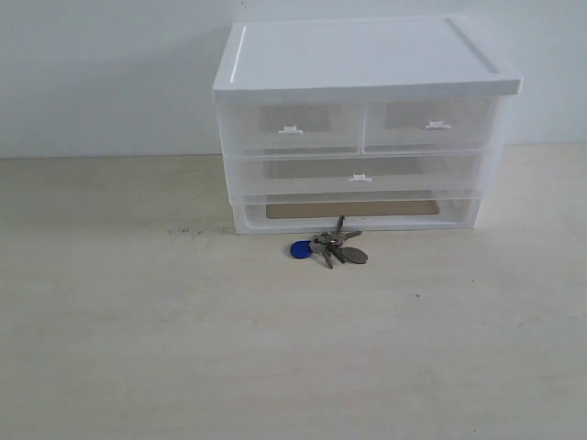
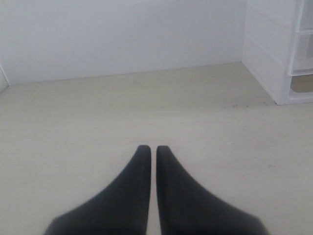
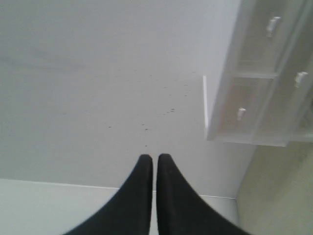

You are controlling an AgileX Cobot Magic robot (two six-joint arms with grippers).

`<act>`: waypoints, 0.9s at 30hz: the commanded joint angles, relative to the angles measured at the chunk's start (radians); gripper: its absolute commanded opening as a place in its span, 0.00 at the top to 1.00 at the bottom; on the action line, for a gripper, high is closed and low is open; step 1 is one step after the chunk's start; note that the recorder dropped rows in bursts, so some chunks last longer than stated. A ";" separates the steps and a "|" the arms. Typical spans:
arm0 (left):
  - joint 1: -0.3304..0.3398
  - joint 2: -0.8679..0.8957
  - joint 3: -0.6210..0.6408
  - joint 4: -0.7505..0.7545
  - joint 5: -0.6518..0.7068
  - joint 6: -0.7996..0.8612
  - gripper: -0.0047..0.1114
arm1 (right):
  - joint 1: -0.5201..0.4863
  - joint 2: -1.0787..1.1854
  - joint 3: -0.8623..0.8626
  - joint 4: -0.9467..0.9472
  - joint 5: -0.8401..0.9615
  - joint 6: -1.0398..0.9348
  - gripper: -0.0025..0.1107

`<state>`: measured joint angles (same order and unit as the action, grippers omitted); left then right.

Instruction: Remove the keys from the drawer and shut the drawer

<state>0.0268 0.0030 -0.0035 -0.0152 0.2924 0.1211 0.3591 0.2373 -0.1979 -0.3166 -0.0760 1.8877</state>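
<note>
- Table (image 1: 275,367), pale wood, lies under your left gripper (image 2: 153,149), its jaws pressed nearly together on nothing.
- White drawer unit (image 1: 358,55) stands ahead of that gripper, off to one side.
- Drawer (image 1: 431,126) sits flush with its twin (image 1: 292,128).
- Your right gripper (image 3: 155,157) is likewise squeezed together and empty.
- Keys (image 1: 332,247) lie on the table at the unit's base, away from both grippers.

Dull grey-brown metal keys (image 1: 339,247), blue plastic tag (image 1: 300,249) at their nine o'clock; translucent white plastic drawer unit (image 1: 363,128); matt wood-grain tabletop (image 1: 183,348).
</note>
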 commanded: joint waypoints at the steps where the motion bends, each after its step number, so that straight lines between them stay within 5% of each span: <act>1: 0.004 -0.003 0.004 0.004 0.000 0.004 0.92 | -0.001 -0.008 0.104 0.094 0.015 -0.021 0.98; 11: 0.004 -0.003 0.004 0.004 0.000 0.004 0.92 | -0.004 -0.008 0.198 0.173 0.188 -0.029 0.98; 16: 0.004 -0.003 0.004 0.004 0.000 0.004 0.92 | -0.096 -0.008 0.198 0.176 0.271 -0.107 0.98; 27: 0.004 -0.003 0.004 0.004 0.000 0.004 0.92 | -0.326 -0.236 0.198 0.173 0.255 -0.988 0.98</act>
<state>0.0268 0.0030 -0.0035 -0.0152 0.2924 0.1211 0.0561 0.0499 0.0009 -0.1365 0.1970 1.1676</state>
